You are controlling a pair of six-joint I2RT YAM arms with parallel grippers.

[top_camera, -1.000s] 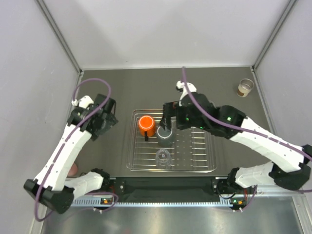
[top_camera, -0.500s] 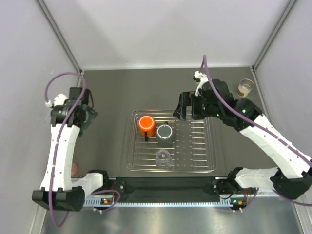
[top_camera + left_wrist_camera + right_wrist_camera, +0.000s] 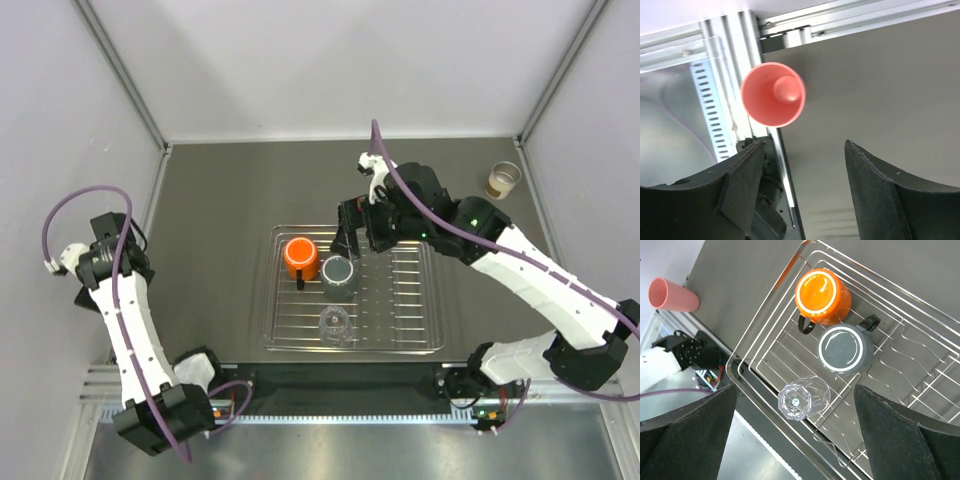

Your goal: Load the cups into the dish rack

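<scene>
A dark grey matte table [image 3: 230, 200] forms the floor of a booth closed in by pale walls [image 3: 330, 70], with aluminium posts at the corners. A flat silver wire dish rack [image 3: 272, 300] lies mid-table, nearer the 6 o'clock edge. At the rack's 10 o'clock stands a round orange cup [image 3: 301, 258] with a dark handle. Just beside it, at its 4 o'clock, is a round dark grey cup [image 3: 338, 275]. A clear plastic tumbler [image 3: 335, 323] sits apart from both, near the rack's 6 o'clock rim. A small cream cup [image 3: 503, 180] stands on bare table at 2 o'clock, well apart from the rack. A round pink cup [image 3: 773, 94] stands at the table's 8 o'clock edge, just beside a slotted aluminium rail [image 3: 715, 115]. The left gripper [image 3: 804, 150] hangs over that corner with the pink cup ahead of it, its fingers spread and nothing between them. The right gripper [image 3: 795, 390] hovers above the rack's 12 o'clock side, its fingers spread wide and empty.
</scene>
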